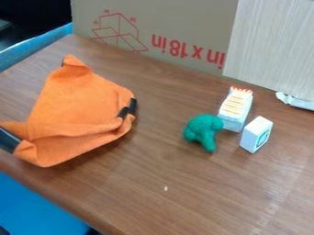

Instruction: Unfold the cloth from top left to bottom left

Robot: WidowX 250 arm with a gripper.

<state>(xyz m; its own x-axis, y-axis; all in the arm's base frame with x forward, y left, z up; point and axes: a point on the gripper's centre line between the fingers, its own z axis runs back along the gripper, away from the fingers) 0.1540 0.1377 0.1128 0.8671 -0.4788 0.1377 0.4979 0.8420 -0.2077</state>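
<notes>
The orange cloth (80,110) lies bunched and partly folded on the left of the table. Its top corner points up toward the box, and a thick fold crosses its lower part. Short black strips mark its right edge. At the left border of the view, what looks like the dark end of my gripper (7,140) meets the cloth's lower left corner. The rest of the arm is out of view, and I cannot tell how firmly the two touch.
A green toy figure (204,131) stands right of centre on the wooden table (165,170). Beside it are a white block with an orange-striped face (235,109) and a small white box (256,134). A cardboard box (178,27) and a pale panel (273,43) border the back.
</notes>
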